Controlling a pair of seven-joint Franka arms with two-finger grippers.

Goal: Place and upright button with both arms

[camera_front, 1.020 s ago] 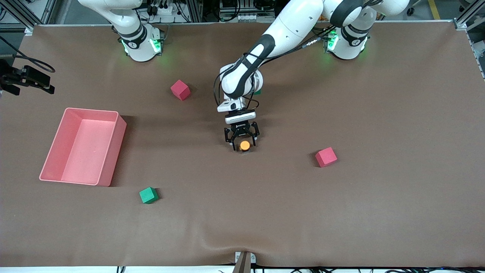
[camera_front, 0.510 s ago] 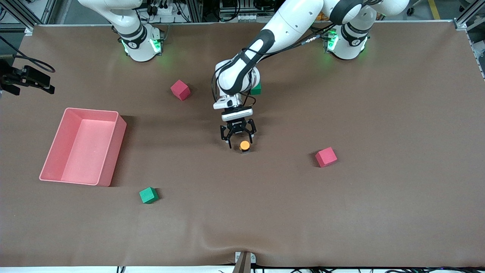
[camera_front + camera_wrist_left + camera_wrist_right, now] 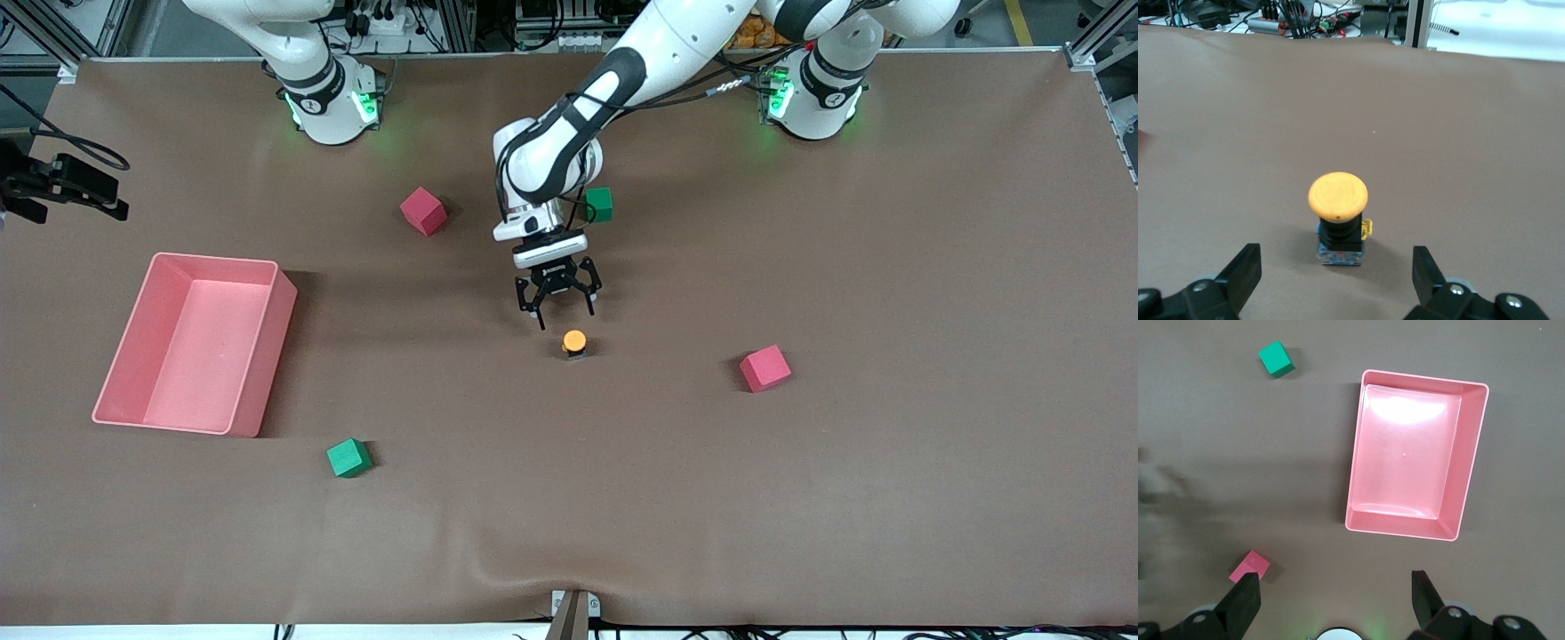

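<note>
The button [image 3: 574, 341] stands upright on the brown table, orange cap up on its black body, near the table's middle. My left gripper [image 3: 564, 316] hangs open just off the button, toward the robots' bases, touching nothing. In the left wrist view the button [image 3: 1338, 208] stands free past the two spread fingers, with the left gripper [image 3: 1336, 280] empty. My right gripper [image 3: 1335, 603] is open and empty, high over the table near its own base; it is at the left edge of the front view, and that arm waits.
A pink bin [image 3: 197, 342] sits toward the right arm's end. Red cubes [image 3: 423, 211] [image 3: 765, 368] and green cubes [image 3: 348, 458] [image 3: 600, 204] lie scattered around the button. The right wrist view shows the pink bin [image 3: 1471, 460], a green cube [image 3: 1276, 358] and a red cube [image 3: 1249, 566].
The left gripper has drawn away from the button toward the robots' bases, leaving it standing alone. The right arm has not moved.
</note>
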